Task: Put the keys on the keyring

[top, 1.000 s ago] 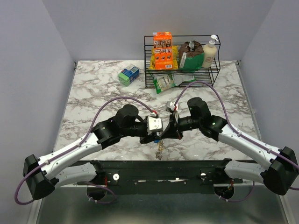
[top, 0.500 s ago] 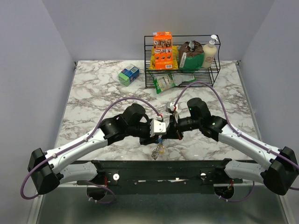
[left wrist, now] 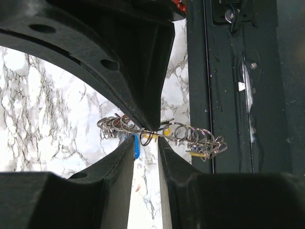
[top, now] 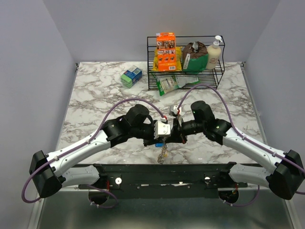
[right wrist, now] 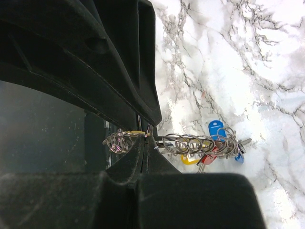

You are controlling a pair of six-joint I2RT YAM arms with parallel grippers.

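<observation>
Seen from above, the keys (top: 163, 151) hang as one small clump at the near edge of the table (top: 95, 95), too small to count, though a blue one shows. In the left wrist view the right gripper (left wrist: 151, 125) covers the middle of the ring (left wrist: 190, 135). The blue key (left wrist: 136, 146) shows only as a sliver at the left gripper (left wrist: 146, 141), and whether that gripper pinches the ring cannot be told. In the right wrist view the clamped stretch is hidden, and some key blades show past the coils.
</observation>
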